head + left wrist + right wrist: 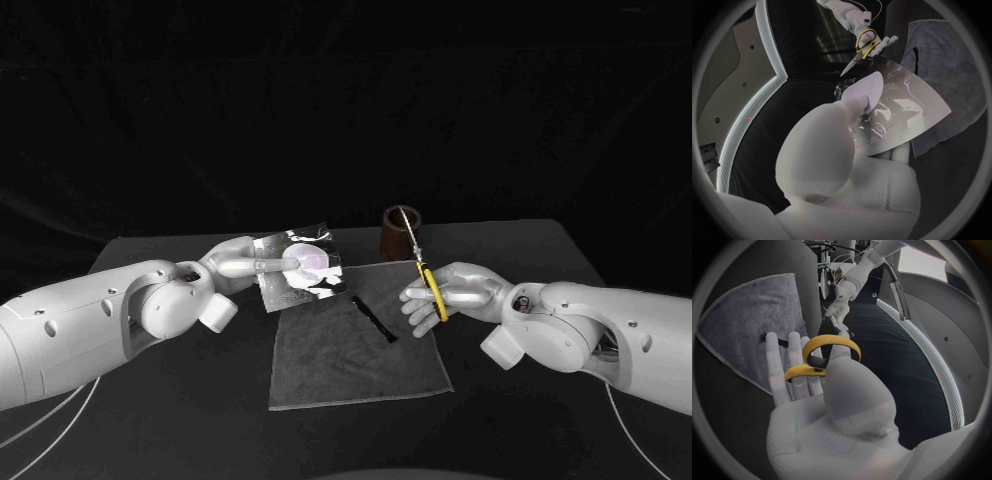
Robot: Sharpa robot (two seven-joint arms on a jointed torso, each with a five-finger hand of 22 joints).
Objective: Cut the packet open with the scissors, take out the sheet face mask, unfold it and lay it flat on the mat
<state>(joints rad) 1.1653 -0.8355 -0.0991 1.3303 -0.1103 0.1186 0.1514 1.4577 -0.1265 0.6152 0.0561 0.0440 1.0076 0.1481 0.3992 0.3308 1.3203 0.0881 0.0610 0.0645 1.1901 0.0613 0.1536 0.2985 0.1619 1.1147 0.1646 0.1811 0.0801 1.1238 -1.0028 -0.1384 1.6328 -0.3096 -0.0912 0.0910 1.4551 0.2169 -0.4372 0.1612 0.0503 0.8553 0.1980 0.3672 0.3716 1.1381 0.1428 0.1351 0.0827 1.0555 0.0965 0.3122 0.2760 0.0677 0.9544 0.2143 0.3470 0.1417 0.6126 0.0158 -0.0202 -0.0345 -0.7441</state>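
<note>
Packet (299,263) of crinkled silver foil is up off the table (216,400), pinched in the left hand (238,262) over the far left corner of the grey mat (353,355). In the left wrist view the thumb presses on the packet's face while the other fingers lie behind it. The right hand (454,295) holds the yellow-handled scissors (430,288) over the mat's far right corner, fingers hooked through the yellow loops and the rest stretched out straight. The blades look closed, or nearly so, and point away from the robot toward a brown cylindrical holder (392,235) standing just beyond the mat. Scissors and packet are apart, the blade tips aimed roughly at the packet's edge in the left wrist view. A slim black object (374,320) lies on the mat between the two hands.
</note>
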